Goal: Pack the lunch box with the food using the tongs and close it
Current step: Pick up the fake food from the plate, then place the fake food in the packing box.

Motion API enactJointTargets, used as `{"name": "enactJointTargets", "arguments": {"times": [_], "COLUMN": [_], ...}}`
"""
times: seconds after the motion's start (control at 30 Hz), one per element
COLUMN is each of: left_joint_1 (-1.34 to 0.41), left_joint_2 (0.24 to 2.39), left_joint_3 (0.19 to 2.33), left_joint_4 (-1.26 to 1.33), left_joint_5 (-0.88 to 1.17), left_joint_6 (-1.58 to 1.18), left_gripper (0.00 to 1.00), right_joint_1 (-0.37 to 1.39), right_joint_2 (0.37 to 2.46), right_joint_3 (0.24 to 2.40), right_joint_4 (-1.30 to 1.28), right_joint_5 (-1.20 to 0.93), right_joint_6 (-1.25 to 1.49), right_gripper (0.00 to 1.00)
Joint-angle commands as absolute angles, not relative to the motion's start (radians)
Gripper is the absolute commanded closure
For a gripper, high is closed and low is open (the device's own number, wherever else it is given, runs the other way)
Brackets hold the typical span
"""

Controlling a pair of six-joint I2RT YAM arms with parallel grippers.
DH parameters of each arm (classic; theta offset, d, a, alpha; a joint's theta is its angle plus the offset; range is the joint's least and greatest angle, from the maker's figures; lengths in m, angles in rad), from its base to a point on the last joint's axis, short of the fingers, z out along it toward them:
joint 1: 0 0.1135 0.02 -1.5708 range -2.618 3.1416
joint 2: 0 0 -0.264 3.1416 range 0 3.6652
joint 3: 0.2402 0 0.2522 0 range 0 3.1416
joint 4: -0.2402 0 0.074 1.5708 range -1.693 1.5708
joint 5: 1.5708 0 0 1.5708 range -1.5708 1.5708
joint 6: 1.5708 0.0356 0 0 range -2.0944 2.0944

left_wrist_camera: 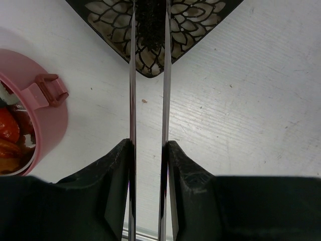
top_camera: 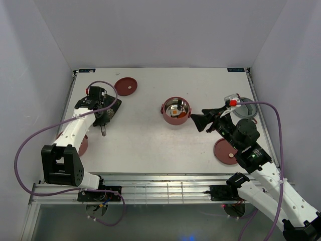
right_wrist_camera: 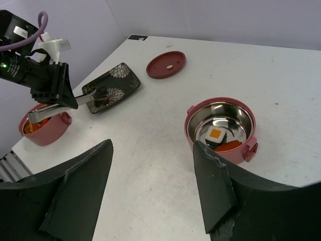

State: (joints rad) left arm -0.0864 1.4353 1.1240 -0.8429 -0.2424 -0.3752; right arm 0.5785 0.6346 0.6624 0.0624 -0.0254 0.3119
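Observation:
My left gripper (left_wrist_camera: 149, 145) is shut on the thin silver tongs (left_wrist_camera: 132, 75), pressing their two arms toward each other. The tongs' tips reach over a corner of the dark floral plate (left_wrist_camera: 195, 25), with a dark piece of food (left_wrist_camera: 150, 20) between them. One lunch box tier (top_camera: 176, 110) stands mid-table and holds a white sushi roll (right_wrist_camera: 216, 134) and an orange piece (right_wrist_camera: 230, 145). A second tier (left_wrist_camera: 42, 120) with orange-red food (left_wrist_camera: 7, 128) sits just left of the left gripper (top_camera: 103, 113). My right gripper (right_wrist_camera: 150, 196) hangs open and empty beside the middle tier.
One dark-red lid (top_camera: 126, 86) lies at the back left. Another lid (top_camera: 225, 151) lies front right, beside the right arm. A grey round disc (top_camera: 246, 109) rests near the right wall. White walls close in the table on three sides.

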Motion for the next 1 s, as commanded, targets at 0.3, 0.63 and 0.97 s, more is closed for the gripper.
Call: {"name": "enactJointTargets", "arguments": {"times": [0.3, 0.63, 0.97], "left_joint_1": [-0.090, -0.409, -0.699], "left_joint_2": [1.341, 1.435, 1.690], "left_joint_3": [1.215, 1.403, 1.641], "left_joint_4": [-0.833, -0.815, -0.801], "left_joint_5": [-0.151, -0.192, -0.252], "left_joint_6": [-0.390, -0.463, -0.492], "left_gripper": [0.77, 0.80, 0.80], "right_joint_1": [0.584, 0.584, 0.584], "right_joint_2": [0.629, 0.632, 0.614], "right_joint_3": [0.664, 0.664, 0.657], "right_joint_4": [0.104, 0.107, 0.107], "right_joint_5": [-0.008, -0.006, 0.049], "right_joint_6": [0.307, 0.307, 0.305], "right_gripper": [0.29, 0.29, 0.29]}}
